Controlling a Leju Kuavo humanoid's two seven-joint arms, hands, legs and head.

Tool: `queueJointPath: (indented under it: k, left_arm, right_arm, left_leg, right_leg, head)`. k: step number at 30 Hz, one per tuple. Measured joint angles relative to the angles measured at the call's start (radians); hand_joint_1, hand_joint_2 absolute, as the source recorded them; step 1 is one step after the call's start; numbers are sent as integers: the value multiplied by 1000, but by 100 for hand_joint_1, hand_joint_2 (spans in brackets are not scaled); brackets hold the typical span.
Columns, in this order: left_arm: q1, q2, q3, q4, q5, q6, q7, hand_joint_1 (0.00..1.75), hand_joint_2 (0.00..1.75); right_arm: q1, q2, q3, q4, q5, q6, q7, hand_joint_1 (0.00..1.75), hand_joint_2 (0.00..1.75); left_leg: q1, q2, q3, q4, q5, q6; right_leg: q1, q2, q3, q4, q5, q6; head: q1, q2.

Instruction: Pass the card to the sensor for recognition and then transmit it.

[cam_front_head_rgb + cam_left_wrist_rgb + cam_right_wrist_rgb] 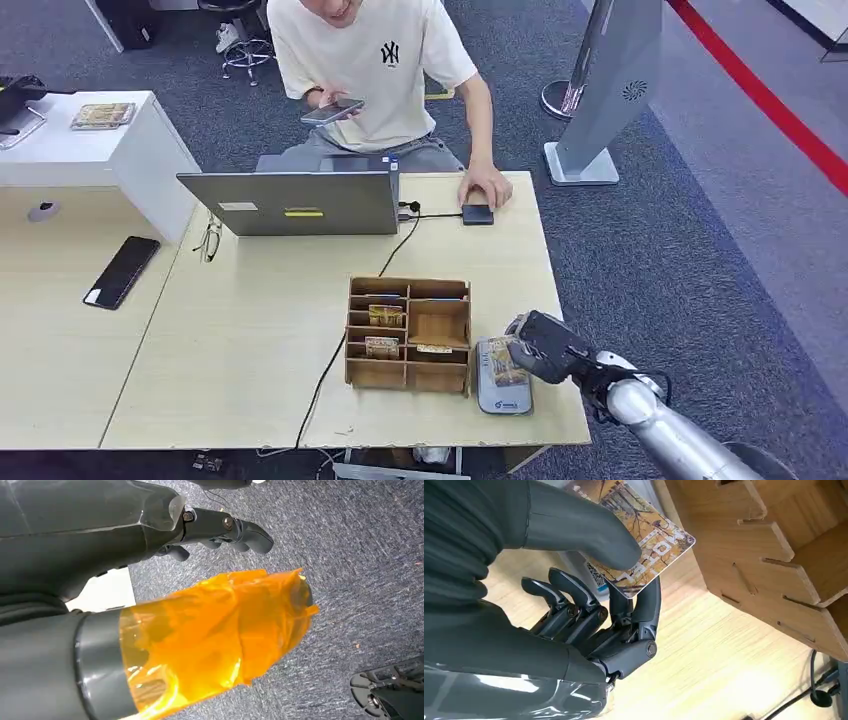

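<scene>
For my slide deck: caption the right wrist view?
Right robot hand pinches a card beside the wooden organizer.

Right hand (545, 347) reaches forward over the table, thumb and fingers pinching a card (644, 535); left hand (220, 527) hangs, fingers open.

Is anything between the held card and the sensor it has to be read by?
Nothing visible. The right robot hand pinches the card directly over the grey sensor; the wooden organizer sits beside it.
</scene>
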Motion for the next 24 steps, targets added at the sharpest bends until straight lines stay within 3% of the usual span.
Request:
queueJointPath:
  k: [24]
  left_arm:
    - [0,0,0,0,2,0,0,0,0]
  right_arm:
    - [2,7,1,9,-4,0,-1,175,175]
  left_leg:
    - [0,0,0,0,0,0]
  right_leg:
    - [0,0,0,0,0,0]
  head:
    - [0,0]
